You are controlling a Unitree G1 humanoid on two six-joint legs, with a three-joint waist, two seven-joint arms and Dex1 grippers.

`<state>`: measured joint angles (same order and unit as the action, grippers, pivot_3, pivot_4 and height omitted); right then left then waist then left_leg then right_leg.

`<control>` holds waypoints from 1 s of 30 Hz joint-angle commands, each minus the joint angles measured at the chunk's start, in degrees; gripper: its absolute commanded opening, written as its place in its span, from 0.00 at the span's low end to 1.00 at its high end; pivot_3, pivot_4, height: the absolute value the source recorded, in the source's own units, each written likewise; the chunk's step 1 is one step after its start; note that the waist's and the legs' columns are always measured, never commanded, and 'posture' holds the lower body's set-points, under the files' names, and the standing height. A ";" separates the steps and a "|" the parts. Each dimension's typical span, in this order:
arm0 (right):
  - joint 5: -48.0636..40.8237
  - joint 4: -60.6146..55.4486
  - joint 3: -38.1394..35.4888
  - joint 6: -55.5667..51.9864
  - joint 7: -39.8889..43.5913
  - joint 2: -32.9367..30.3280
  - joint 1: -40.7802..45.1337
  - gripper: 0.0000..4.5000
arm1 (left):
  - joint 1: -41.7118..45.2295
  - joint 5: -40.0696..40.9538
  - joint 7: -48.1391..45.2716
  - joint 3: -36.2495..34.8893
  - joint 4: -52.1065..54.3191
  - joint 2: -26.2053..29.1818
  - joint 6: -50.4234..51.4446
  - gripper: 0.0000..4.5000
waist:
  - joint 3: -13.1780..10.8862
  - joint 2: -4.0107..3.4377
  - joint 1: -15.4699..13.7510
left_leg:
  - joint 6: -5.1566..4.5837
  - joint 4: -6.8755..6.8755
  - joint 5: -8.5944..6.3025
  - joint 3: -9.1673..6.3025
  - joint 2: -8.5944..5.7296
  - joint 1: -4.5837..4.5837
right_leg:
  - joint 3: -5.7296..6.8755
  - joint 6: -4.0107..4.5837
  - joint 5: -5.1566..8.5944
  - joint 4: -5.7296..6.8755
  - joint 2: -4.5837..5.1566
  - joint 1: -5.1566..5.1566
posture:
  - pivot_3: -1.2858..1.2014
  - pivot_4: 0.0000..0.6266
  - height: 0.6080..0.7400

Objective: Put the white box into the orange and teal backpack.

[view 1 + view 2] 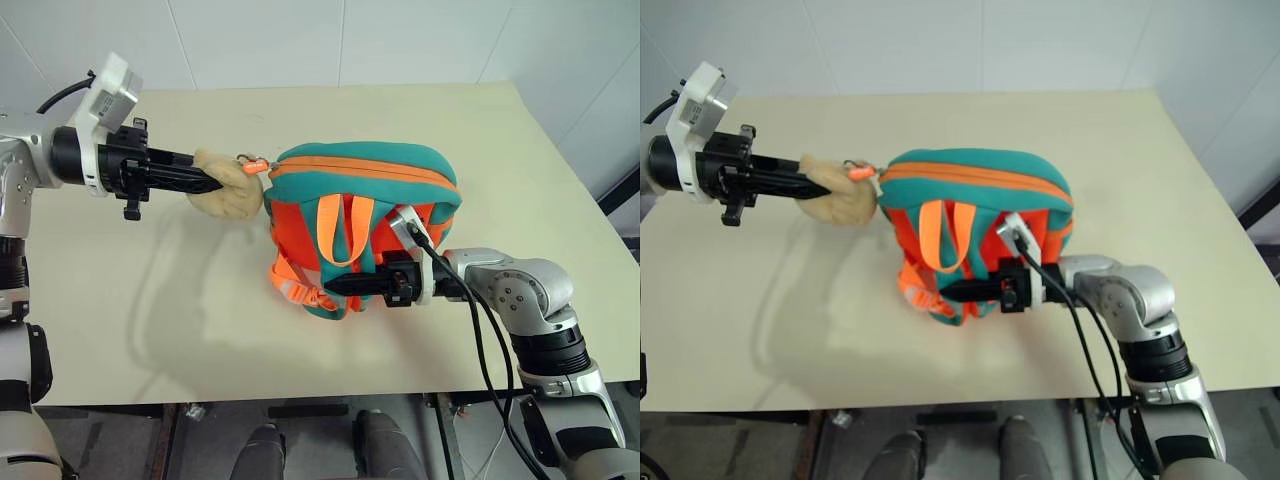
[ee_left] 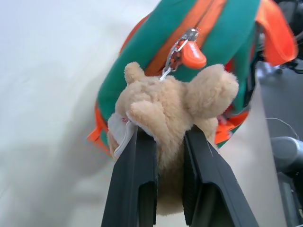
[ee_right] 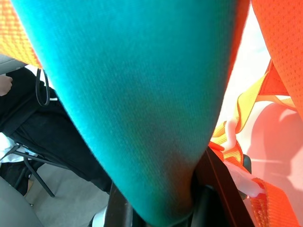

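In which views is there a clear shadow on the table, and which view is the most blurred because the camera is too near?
Left eye view: the bright orange and teal fabric backpack and the left claw cast soft grey shadows on the beige table. Left wrist view: the beige plush toy is sharp, the table behind soft. Right wrist view: the teal strap in the right claw is very near and blurred.

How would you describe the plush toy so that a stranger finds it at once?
Start at the beige table and find the orange and teal backpack standing on it. At the backpack's zip end hangs a small beige plush toy, pinched in the left pincer. It is the one soft, furry thing there.
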<state>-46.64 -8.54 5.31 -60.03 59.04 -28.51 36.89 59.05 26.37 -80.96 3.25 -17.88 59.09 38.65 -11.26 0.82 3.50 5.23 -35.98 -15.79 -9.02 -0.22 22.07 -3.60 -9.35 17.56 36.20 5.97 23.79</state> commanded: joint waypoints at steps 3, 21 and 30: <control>-1.19 -1.54 -0.51 -0.17 -0.20 0.17 0.08 0.05 | -2.10 -6.11 -0.20 0.53 -5.23 3.03 -3.76 0.08 | 0.00 0.00 0.12 | 0.00 0.00 0.00 0.00 0.01 0.00 | 0.00 0.00 0.00 0.02 -0.01 0.00 | 0.52 0.24 1.00; -2.83 -2.86 -1.36 -1.40 -2.16 0.53 -0.42 0.05 | -1.90 -18.64 7.86 7.17 -9.36 -6.18 -8.94 0.08 | 0.00 0.00 -0.36 | 0.00 -0.12 0.00 -0.03 0.00 0.00 | 0.00 0.00 0.00 0.20 -0.01 0.00 | 0.52 0.24 1.00; -3.90 -3.35 -1.69 -1.61 -3.68 1.06 -0.96 0.05 | 1.80 -27.96 21.22 8.82 -14.33 -8.15 -15.10 0.08 | 0.00 0.00 -0.18 | 0.00 -0.13 0.00 -0.02 0.00 -0.05 | 0.00 0.00 -0.01 0.26 -0.01 0.00 | 0.52 0.24 1.00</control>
<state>-48.60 -9.67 4.98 -61.37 55.19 -27.66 36.43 60.60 1.95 -61.72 12.05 -31.06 48.70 24.31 -11.26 0.82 3.32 5.24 -36.11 -15.79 -9.05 -0.21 22.02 -3.61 -9.35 17.55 36.46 5.96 23.79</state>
